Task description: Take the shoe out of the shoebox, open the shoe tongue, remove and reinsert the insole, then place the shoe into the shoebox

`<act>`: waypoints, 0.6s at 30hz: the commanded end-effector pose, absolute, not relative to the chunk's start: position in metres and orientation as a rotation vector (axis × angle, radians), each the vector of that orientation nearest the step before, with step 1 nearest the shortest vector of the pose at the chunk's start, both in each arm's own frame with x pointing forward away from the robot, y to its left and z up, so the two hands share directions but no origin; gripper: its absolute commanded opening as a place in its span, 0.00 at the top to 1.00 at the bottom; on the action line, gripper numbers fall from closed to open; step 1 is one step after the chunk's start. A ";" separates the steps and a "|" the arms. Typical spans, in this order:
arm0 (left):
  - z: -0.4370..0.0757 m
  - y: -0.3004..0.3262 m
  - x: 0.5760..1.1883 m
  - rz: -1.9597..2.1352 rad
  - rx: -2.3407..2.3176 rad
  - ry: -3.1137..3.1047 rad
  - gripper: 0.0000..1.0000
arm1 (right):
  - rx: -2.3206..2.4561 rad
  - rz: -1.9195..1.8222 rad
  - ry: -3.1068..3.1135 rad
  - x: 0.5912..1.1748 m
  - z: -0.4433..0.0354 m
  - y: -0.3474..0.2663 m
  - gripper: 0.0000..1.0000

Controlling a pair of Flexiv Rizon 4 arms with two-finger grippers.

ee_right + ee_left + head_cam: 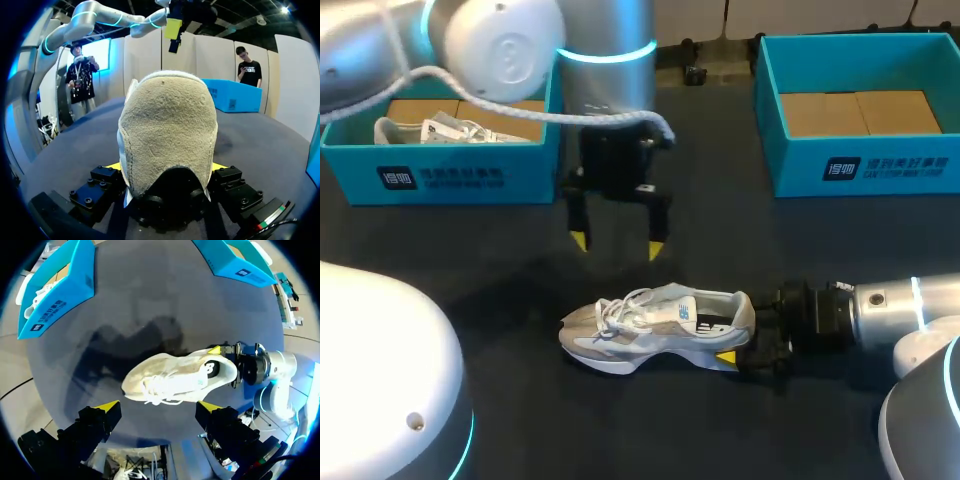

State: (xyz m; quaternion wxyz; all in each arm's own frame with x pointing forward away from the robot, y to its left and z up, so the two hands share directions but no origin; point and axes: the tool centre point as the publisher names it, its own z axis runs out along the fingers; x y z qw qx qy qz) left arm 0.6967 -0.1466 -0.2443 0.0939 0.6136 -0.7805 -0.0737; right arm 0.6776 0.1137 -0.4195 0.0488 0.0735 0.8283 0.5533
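Right gripper (735,345) clamps the shoe (650,325) midway across the table (500,260); left gripper (617,245) hangs open.

Two shoes: worktop shoe (655,325), second shoe (435,130) far left of it, boxed. Two blue boxes: left shoebox (440,175), right shoebox (865,165). Two pincers: left pincer (617,243), right pincer (738,340).

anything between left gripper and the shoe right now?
Nothing visible. The left gripper hangs open above the shoe with only air between them. The right gripper clamps the heel end, clear of that path.
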 end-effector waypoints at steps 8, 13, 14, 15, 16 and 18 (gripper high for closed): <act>-0.275 -0.188 0.681 -0.383 1.896 -2.361 0.00 | 0.225 1.683 2.526 0.678 -0.420 0.115 1.00; -0.288 -0.197 0.679 -0.425 1.939 -2.342 0.00 | 0.225 1.683 2.526 0.678 -0.420 0.115 1.00; -0.290 -0.199 0.679 -0.414 1.960 -2.343 0.00 | 0.225 1.683 2.526 0.678 -0.420 0.115 1.00; -0.291 -0.200 0.680 -0.419 1.961 -2.339 0.00 | 0.225 1.683 2.526 0.678 -0.420 0.115 1.00; -0.294 -0.201 0.679 -0.427 1.975 -2.337 0.00 | 0.225 1.683 2.526 0.678 -0.420 0.115 1.00; -0.298 -0.204 0.680 -0.427 1.989 -2.339 0.00 | 0.225 1.683 2.526 0.678 -0.420 0.115 1.00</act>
